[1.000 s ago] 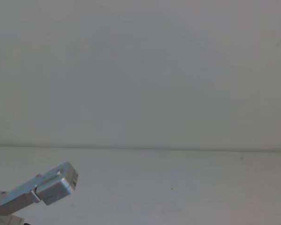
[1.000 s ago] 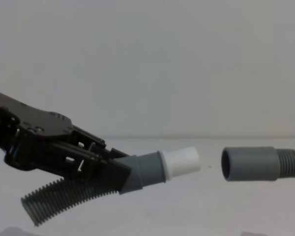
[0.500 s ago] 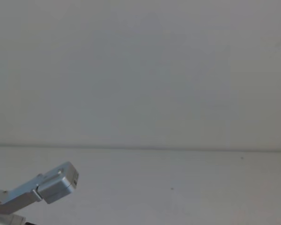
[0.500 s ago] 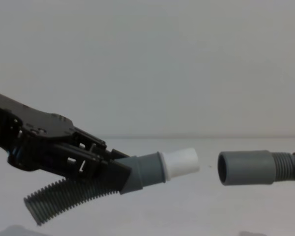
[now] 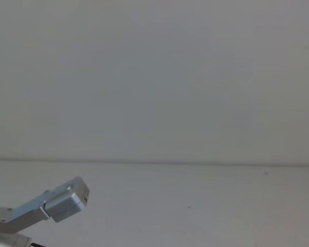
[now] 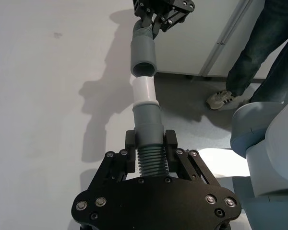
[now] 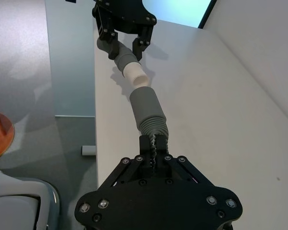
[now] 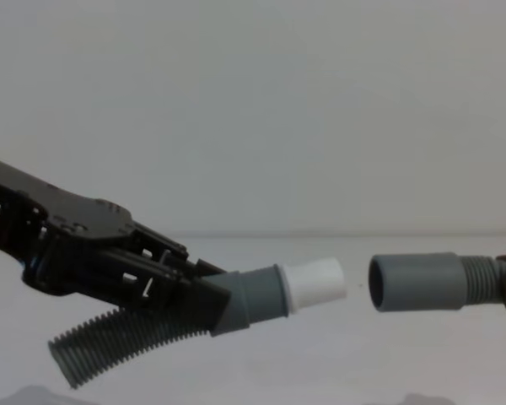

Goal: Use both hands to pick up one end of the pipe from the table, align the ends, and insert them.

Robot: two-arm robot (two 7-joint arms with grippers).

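Sleeve point(image 8: 415, 283) nearer spigot point(image 8: 314, 283), gap narrowed

We are seeing a black left gripper point(image 8: 204, 297) holding a dark grey ribbed hose point(image 8: 110, 346) whose smooth grey cuff point(image 8: 255, 299) is ending in a white tip point(image 8: 314, 283). Facing it, the other hose's sleeve point(image 8: 415, 282) is showing plain grey, held by the black right gripper point(image 7: 154, 146). The table point(image 8: 337, 354) is looking plain white.

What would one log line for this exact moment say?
left gripper: shut on spigot hose | right gripper: shut on sleeve hose | white tip faces sleeve mouth, small gap, not inserted | both above table
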